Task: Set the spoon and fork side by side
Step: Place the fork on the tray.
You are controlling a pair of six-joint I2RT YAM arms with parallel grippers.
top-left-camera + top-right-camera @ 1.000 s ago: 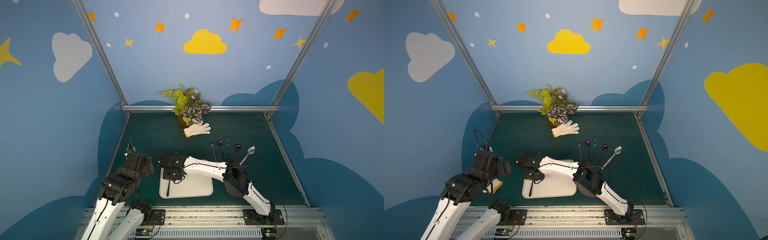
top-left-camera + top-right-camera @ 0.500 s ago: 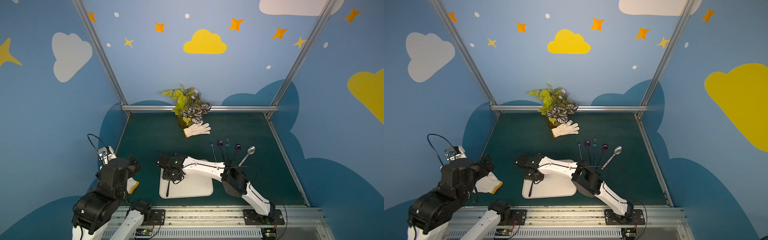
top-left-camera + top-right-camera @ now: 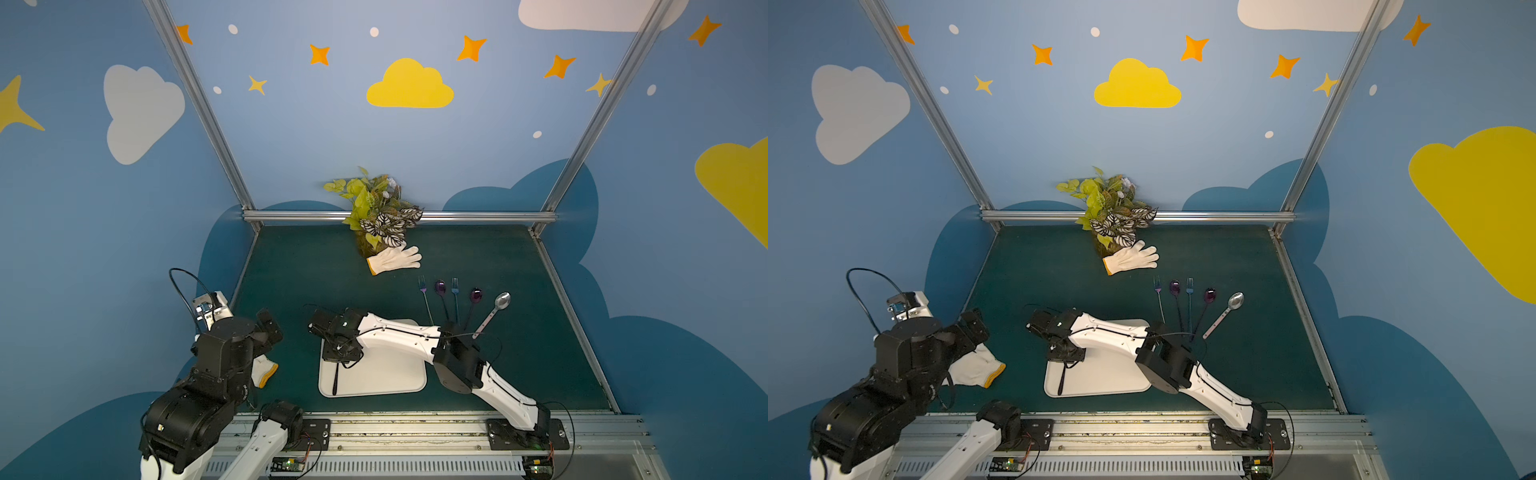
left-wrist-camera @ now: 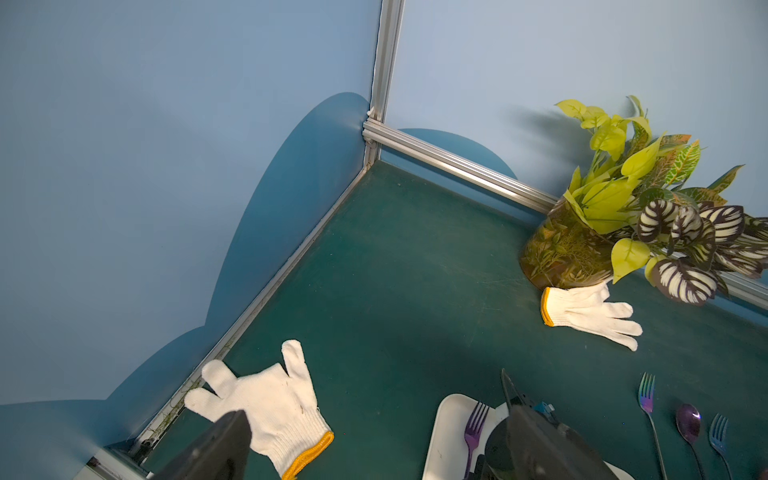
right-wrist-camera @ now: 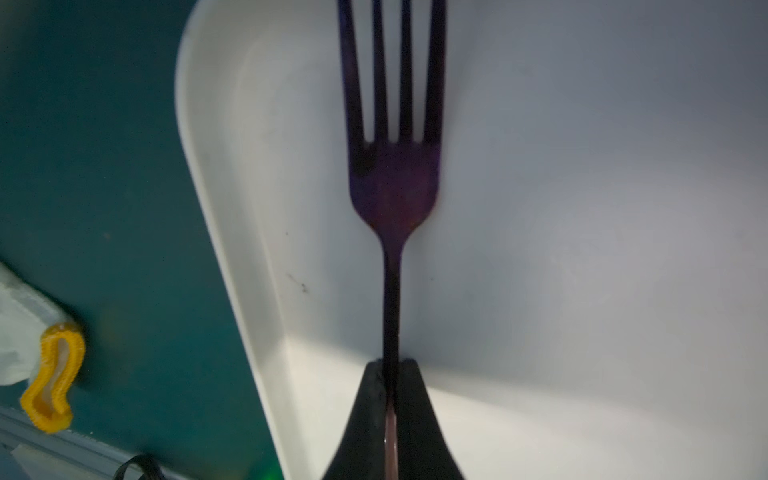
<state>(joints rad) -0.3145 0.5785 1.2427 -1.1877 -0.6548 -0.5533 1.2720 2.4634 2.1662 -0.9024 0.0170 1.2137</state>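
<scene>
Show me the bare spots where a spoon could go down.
Bare: the tray right of the fork, though the right arm hangs over it; the mat between left wall, plant, far glove and tray; a narrower strip between the cutlery row and right rail. Crowded: that row, and the near-left corner with the near glove.

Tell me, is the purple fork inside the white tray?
Inside: the fork sits over the white floor of the tray, within its rim, the right hand shut on its handle. Touching the floor or not, cannot tell.
</scene>
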